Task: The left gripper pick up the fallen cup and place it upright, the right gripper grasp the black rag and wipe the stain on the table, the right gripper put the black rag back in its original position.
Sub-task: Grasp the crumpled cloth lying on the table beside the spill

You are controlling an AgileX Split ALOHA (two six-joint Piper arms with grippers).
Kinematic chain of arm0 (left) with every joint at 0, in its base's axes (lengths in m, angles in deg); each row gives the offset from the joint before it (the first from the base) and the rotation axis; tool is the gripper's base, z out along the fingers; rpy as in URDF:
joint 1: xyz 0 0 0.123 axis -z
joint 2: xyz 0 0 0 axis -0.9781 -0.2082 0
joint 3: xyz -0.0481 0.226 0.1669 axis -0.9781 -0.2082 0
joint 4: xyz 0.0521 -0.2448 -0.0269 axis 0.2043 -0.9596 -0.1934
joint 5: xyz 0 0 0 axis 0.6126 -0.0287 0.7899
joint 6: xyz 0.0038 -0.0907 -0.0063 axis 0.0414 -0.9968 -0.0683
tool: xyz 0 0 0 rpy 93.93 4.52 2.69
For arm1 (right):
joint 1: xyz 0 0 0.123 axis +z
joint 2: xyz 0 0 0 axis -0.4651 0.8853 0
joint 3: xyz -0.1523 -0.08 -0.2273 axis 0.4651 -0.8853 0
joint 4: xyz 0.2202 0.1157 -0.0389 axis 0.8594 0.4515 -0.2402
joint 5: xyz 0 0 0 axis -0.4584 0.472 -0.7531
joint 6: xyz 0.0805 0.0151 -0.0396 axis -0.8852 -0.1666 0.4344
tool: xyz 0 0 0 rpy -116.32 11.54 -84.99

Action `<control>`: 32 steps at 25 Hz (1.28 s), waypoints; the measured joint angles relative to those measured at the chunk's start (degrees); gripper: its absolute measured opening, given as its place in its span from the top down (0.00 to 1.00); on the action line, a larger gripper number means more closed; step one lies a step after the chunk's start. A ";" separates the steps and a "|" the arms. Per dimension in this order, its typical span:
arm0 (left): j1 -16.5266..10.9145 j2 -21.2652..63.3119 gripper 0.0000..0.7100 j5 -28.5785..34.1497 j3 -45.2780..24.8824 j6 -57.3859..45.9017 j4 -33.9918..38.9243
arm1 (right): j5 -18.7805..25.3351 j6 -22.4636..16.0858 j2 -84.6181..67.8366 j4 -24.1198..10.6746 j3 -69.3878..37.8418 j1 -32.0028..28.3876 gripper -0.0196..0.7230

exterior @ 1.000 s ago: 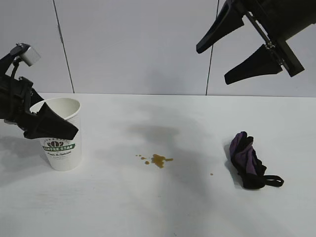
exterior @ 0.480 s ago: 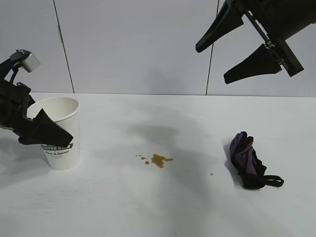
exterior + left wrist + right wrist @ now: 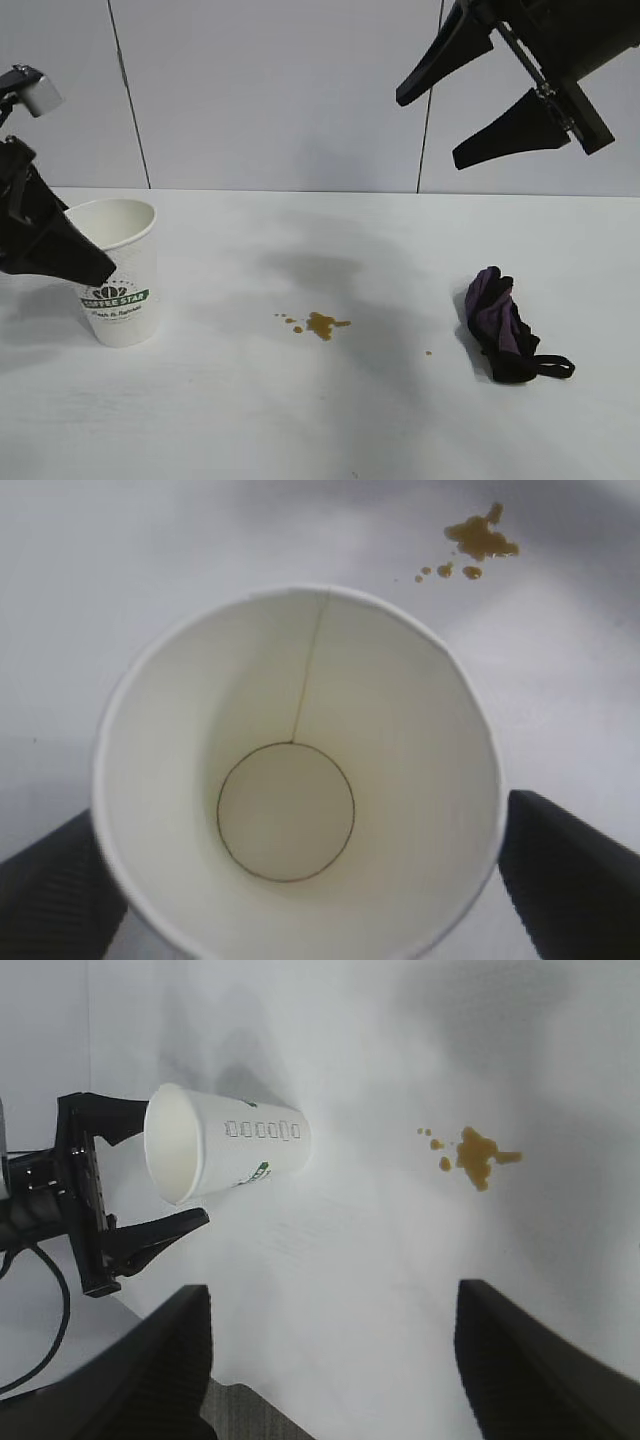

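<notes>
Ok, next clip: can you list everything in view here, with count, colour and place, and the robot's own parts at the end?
Tall white textured paper cup with green banner logo: one, white, upright on the table's left side, empty inside.
Small brown coffee-coloured stain: one splotch with a few tiny droplets, brown, near the table's middle.
Small bunched black rag with purple folds and a thin loop strap: one, black and purple, lying on the table's right side.
Wide flat white matte table: one, white, under everything.
Grey panelled wall: pale grey, behind the table.
Left gripper: one, black, open, fingers either side of the cup's rim.
Right gripper: one, black, open, raised above the rag side.
</notes>
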 joint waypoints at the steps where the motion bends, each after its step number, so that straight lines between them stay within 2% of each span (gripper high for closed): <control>1: 0.00 0.34 0.02 0.00 0.00 -2.76 1.96 | 0.00 0.00 0.00 0.00 0.00 0.00 0.34; 6: 0.00 2.79 0.02 0.13 0.00 -12.47 10.50 | 0.00 0.00 0.00 0.00 0.00 0.00 0.34; 11: 0.00 8.06 0.02 1.78 -0.06 -19.49 13.92 | 0.00 0.00 0.00 0.05 0.00 0.00 0.34; 18: 0.00 24.46 0.02 4.39 -0.12 -29.58 14.21 | 0.00 0.00 0.00 0.11 0.00 0.00 0.34; 26: 0.00 43.95 0.02 6.50 2.78 -50.95 14.89 | 0.00 0.10 0.00 0.11 0.00 0.00 0.34; 30: 0.00 52.86 0.02 6.64 3.87 -57.22 19.54 | 0.06 0.16 0.00 0.11 0.00 0.00 0.34; 32: 0.00 57.18 0.02 7.11 3.87 -60.06 24.26 | 0.06 0.16 0.00 0.11 0.00 0.00 0.34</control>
